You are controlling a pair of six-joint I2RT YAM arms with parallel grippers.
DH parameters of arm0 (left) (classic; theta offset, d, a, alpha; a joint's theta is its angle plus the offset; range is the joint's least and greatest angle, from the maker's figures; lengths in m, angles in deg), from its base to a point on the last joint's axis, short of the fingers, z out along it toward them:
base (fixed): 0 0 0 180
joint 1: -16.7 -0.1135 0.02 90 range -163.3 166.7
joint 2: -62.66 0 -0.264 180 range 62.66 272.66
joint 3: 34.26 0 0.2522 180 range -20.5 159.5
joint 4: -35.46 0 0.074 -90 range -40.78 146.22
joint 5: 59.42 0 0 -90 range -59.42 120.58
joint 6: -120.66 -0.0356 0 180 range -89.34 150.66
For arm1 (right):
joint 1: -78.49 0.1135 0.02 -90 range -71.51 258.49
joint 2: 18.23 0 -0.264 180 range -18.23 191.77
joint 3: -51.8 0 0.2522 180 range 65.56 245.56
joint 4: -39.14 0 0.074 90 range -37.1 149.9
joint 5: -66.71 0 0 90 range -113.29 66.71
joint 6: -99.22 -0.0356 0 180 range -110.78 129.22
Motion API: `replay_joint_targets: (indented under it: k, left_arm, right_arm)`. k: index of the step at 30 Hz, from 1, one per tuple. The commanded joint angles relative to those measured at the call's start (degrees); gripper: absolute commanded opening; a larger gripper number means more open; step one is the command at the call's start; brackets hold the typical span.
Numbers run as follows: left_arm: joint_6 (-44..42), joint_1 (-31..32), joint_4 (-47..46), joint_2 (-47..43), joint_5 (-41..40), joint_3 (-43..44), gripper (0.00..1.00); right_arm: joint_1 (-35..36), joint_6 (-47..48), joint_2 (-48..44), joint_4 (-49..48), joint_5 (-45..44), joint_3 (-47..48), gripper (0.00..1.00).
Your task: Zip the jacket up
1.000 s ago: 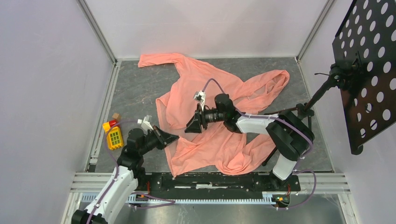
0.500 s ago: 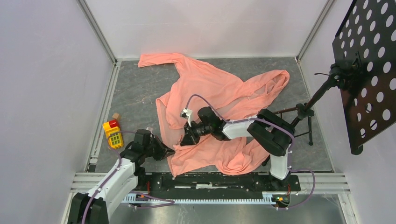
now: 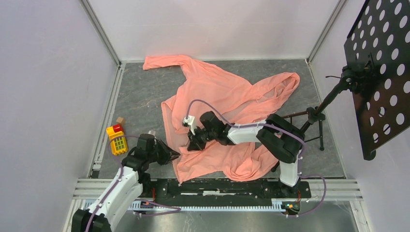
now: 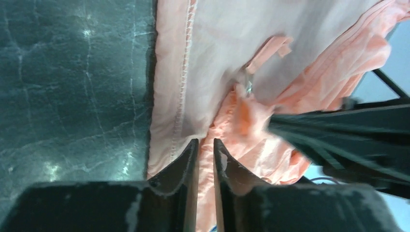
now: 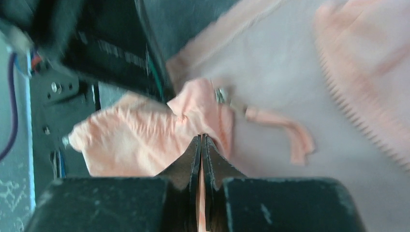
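Observation:
The salmon-pink jacket (image 3: 227, 92) lies crumpled and spread on the grey table. My left gripper (image 3: 176, 155) is at its near-left hem; in the left wrist view its jaws (image 4: 205, 141) stand narrowly open with bunched fabric (image 4: 217, 48) in the gap. My right gripper (image 3: 192, 145) is just right of it, shut on a fold of the jacket (image 5: 145, 140), fingertips (image 5: 202, 136) pressed together. A small metal zipper pull (image 5: 221, 94) with a fabric tab lies just past them, also seen as the zipper pull (image 4: 248, 87) from the left. Zipper teeth (image 5: 358, 121) run at the right.
A yellow and red toy block (image 3: 117, 140) and a small brown block (image 3: 120, 120) sit left of the left arm. A black perforated stand (image 3: 377, 72) on a tripod (image 3: 314, 116) rises at the right. White walls enclose the table.
My right gripper came down and left onto the jacket's near-left part and shut on a fold. My left gripper slid nearer and its jaws parted slightly.

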Motion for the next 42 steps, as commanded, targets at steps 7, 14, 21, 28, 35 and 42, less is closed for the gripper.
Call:
replay_joint_targets:
  k: [7,14,21,28,35,42]
  left_arm:
    - [14.66,0.07,3.97,-2.86,-0.07,4.21,0.37]
    - [16.03,0.07,-1.56,-1.54,4.12,1.96,0.38]
    - [14.46,0.07,4.91,-0.85,2.82,4.5,0.45]
    - [16.01,0.07,2.92,0.55,4.15,3.24,0.51]
    - [19.96,0.07,-7.71,2.59,5.48,0.33,0.44]
    - [19.52,0.07,-10.68,7.96,7.97,1.5,0.43]
  right_arm:
    - [3.48,0.1,-6.17,-12.7,-1.93,-13.88,0.02]
    - [3.46,-1.44,-4.47,-15.0,-2.57,-13.91,0.0]
    - [3.46,-2.17,-4.53,-15.24,-2.89,-13.65,0.0]
    - [3.46,-2.82,-4.87,-15.87,-2.83,-13.92,0.0]
    - [3.46,-3.36,-5.14,-16.48,-2.71,-14.18,0.0]
    - [3.42,-3.74,-5.41,-16.83,-2.77,-14.09,0.0]
